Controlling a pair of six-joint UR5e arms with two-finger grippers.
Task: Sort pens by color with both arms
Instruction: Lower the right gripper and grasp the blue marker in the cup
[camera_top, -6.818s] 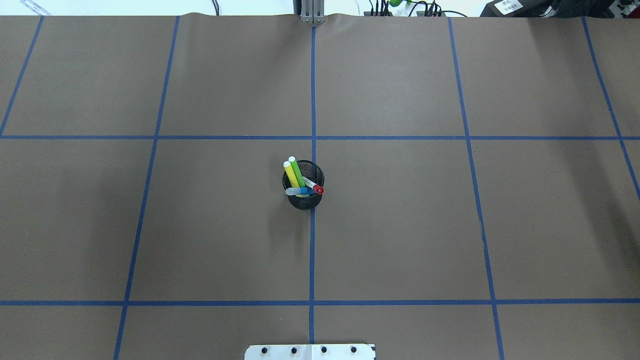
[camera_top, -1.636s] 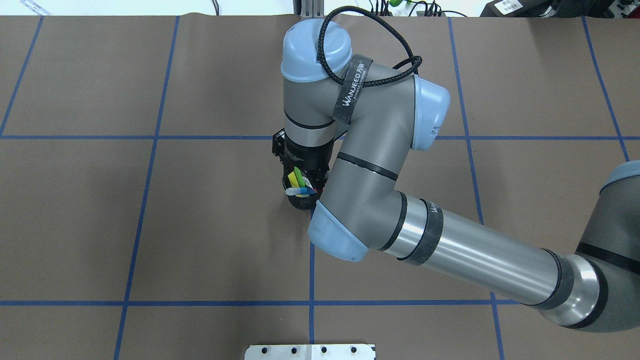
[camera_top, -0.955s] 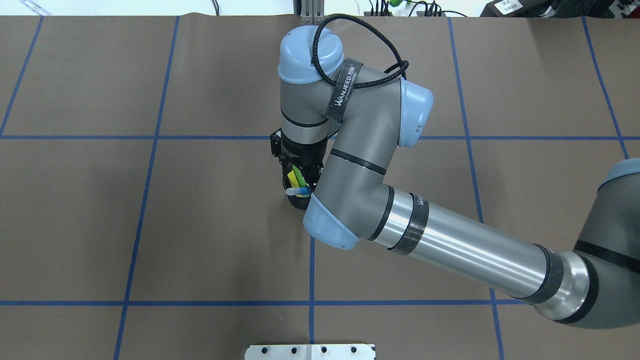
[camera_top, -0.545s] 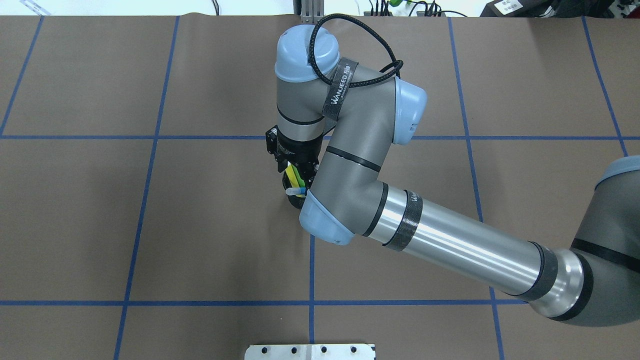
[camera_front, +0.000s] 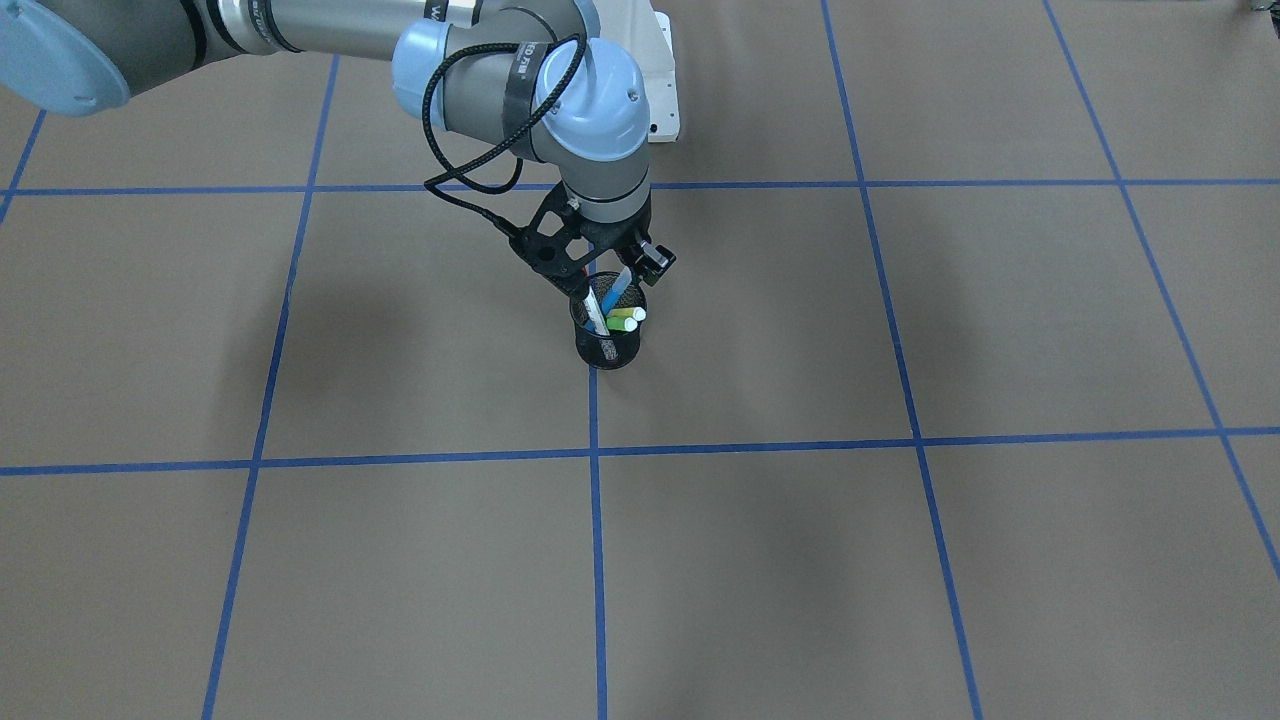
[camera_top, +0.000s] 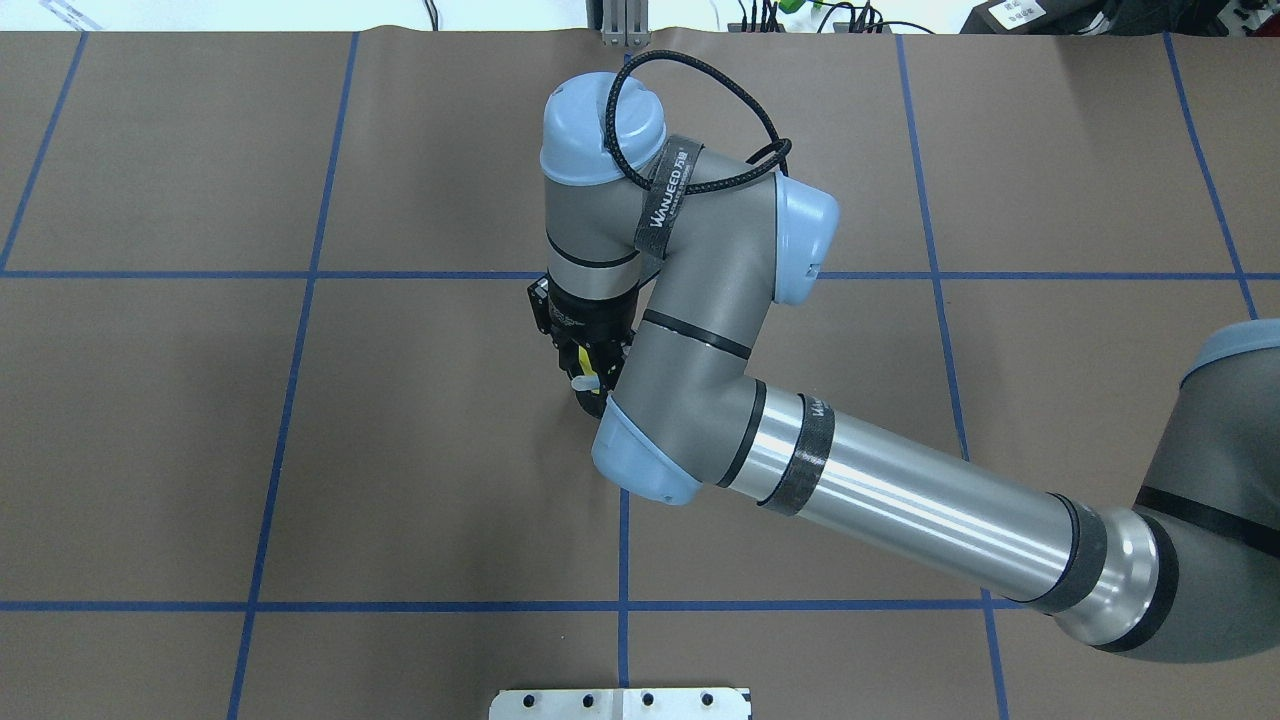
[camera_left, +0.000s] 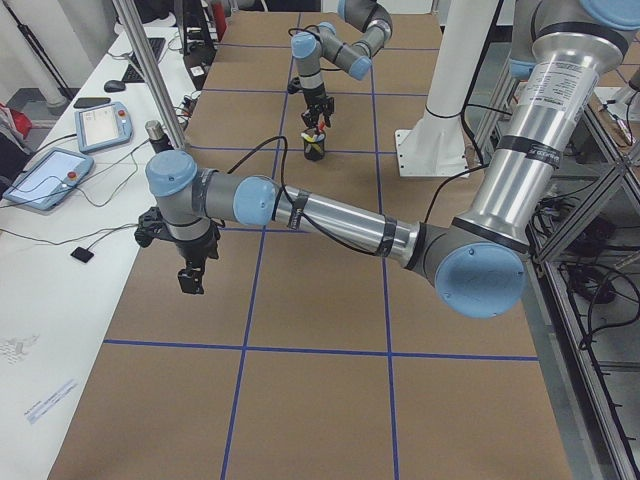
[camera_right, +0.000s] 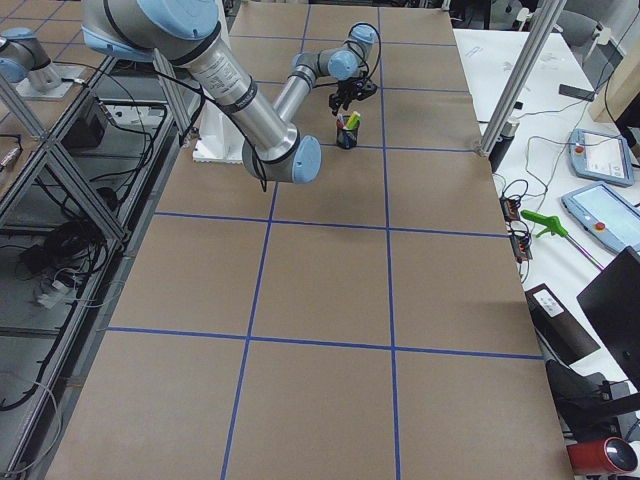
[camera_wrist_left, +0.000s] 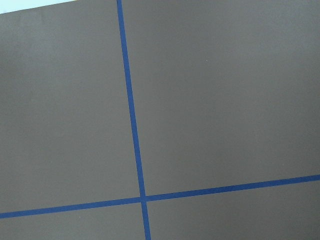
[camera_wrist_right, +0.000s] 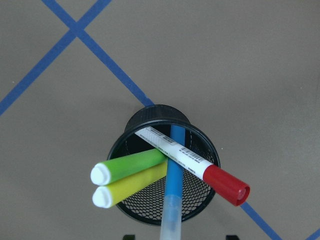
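Note:
A black mesh cup (camera_front: 608, 345) stands mid-table and holds all the pens. In the right wrist view the blue pen (camera_wrist_right: 174, 175), the white pen with the red cap (camera_wrist_right: 175, 152), the green pen (camera_wrist_right: 132, 167) and the yellow pen (camera_wrist_right: 132, 187) lean in the cup (camera_wrist_right: 150, 120). My right gripper (camera_front: 605, 280) hangs open just above the cup, its fingertips (camera_wrist_right: 230, 236) to either side of the blue pen's clear cap. My left gripper (camera_left: 190, 280) hovers over bare table far from the cup; I cannot tell if it is open or shut.
Blue tape lines (camera_top: 625, 500) divide the brown table into squares. The white base pedestal (camera_front: 660, 80) stands on the near side of the cup. The right arm's forearm (camera_top: 900, 510) spans the right half of the table. A side bench with tablets (camera_left: 60, 170) runs along the far edge.
The right arm, absent at first, has come in over the cup and kept shifting slightly left, now covering most of the pens from overhead.

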